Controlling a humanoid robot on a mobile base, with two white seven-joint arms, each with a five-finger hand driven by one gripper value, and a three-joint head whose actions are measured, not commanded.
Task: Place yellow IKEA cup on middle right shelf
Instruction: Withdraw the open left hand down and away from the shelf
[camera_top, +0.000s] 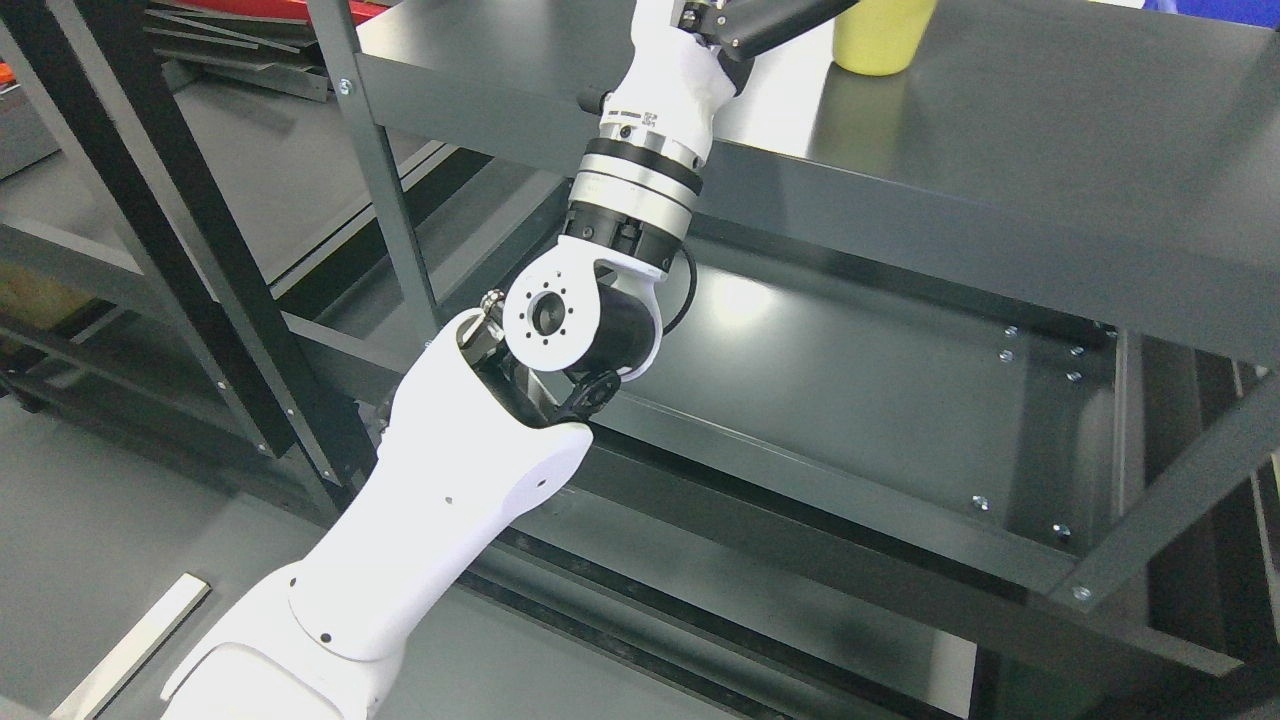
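One arm showed, the left arm (440, 520), which came up from the lower left corner, bent at the elbow and rose to the top edge, where the left hand (745, 20) was mostly cut off by the frame. Only a white palm section and one dark finger (790, 18) were in view, that finger reaching right toward the cup, so whether the hand was spread, curled or gripping could not be told. Just right of that finger stood the yellow cup (882, 40), upright on the dark shelf (1050, 160), with only its lower part visible; whether the finger touched it was unclear. Nothing could be seen of its inside, since the rim lay above the frame, so whether it held anything could not be said. Judging by its look, it was probably a light, stiff plastic cup with smooth, somewhat slippery sides, unlikely to break yet easy to tip or push across the glossy metal; a hold around the middle of its body, fingers on one side and thumb opposite, would likely suit it best. Below the hand and further right lay the lower shelf (850, 400), bare in the part shown. With the cup already standing on a shelf, the placing seemed near done, though which level this was could not be confirmed.
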